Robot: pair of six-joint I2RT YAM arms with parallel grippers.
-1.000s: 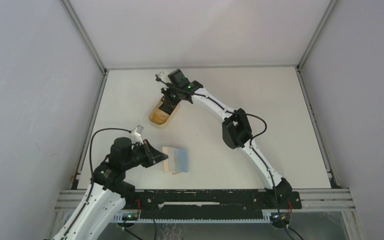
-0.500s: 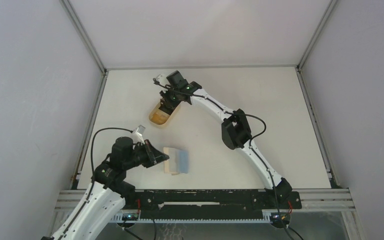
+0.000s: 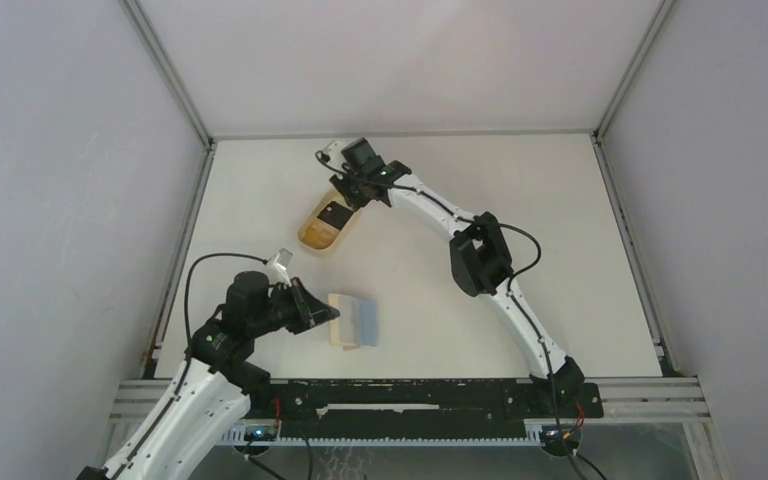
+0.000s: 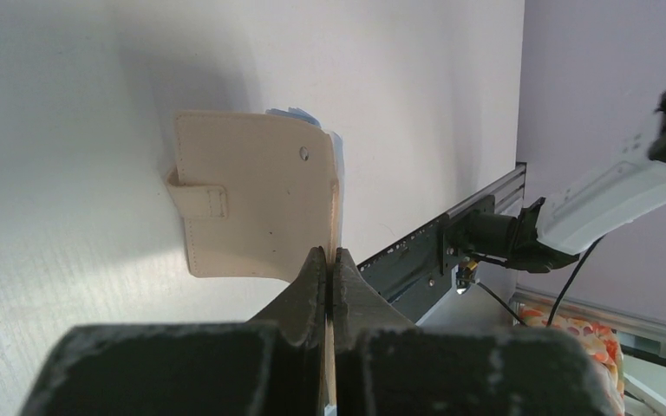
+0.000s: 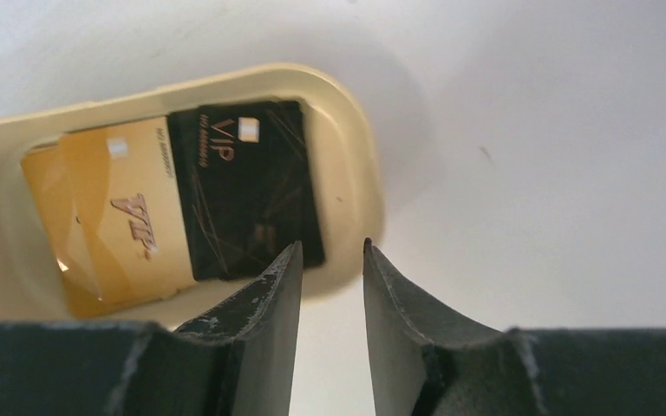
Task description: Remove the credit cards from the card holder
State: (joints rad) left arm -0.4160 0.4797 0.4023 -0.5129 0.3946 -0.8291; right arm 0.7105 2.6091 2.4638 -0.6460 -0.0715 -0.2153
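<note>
The tan card holder (image 3: 340,322) is held up above the table near the front left, with light blue sleeves showing along its right side. My left gripper (image 3: 328,318) is shut on the holder's left edge. In the left wrist view the holder (image 4: 251,199) shows its snap tab (image 4: 198,201), a thin flap runs between my shut fingertips (image 4: 330,260), and blue sleeve edges (image 4: 302,113) peek out at the far side. My right gripper (image 3: 345,188) is open and empty at the far end of the oval tray (image 3: 312,240), just above its rim (image 5: 355,173).
The oval tan tray holds a black VIP card (image 5: 247,186) and gold cards (image 5: 121,217). The black card also shows in the top view (image 3: 335,213). A metal rail (image 3: 410,395) runs along the near table edge, and grey walls enclose the table.
The right gripper has drawn back from over the tray towards the far side, and the black card now lies uncovered in the tray. The left gripper and the holder have barely moved.
</note>
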